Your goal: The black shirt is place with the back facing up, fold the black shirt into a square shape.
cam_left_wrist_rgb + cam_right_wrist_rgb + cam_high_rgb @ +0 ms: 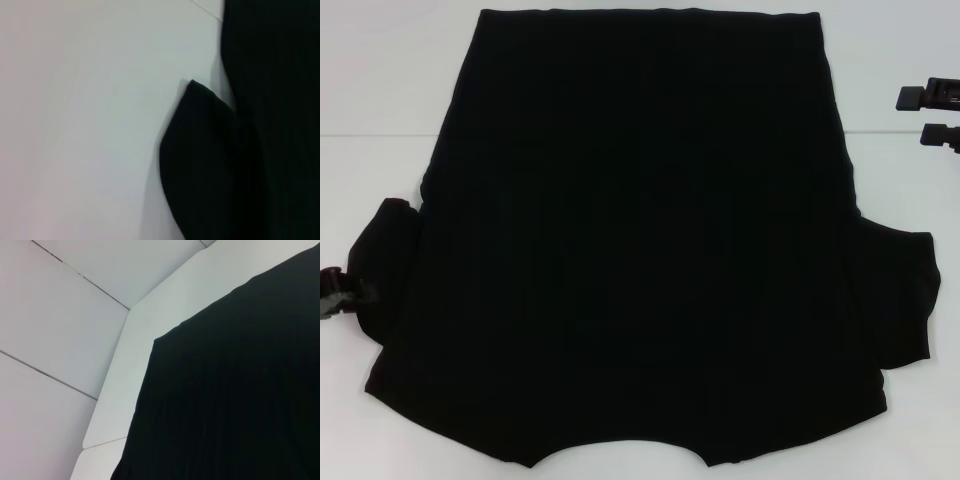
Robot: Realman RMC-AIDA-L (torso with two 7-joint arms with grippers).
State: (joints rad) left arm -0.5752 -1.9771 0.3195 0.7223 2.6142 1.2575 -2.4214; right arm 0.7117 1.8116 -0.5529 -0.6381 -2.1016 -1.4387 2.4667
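Your shirt (640,250) lay flat across the table (380,100), plain side up, collar at the near edge. The left gripper (342,290) sat at the left sleeve; its fingers possibly pinched cloth, I couldn't tell. The right gripper (932,115) hung far right, fingers open. Soft, limp fabric: grip hems or sleeve edges.

My right hand (930,115), at two o'clock, is black with two blocky fingers; my left hand (340,290), at nine o'clock, is dark, reddish-tinged.
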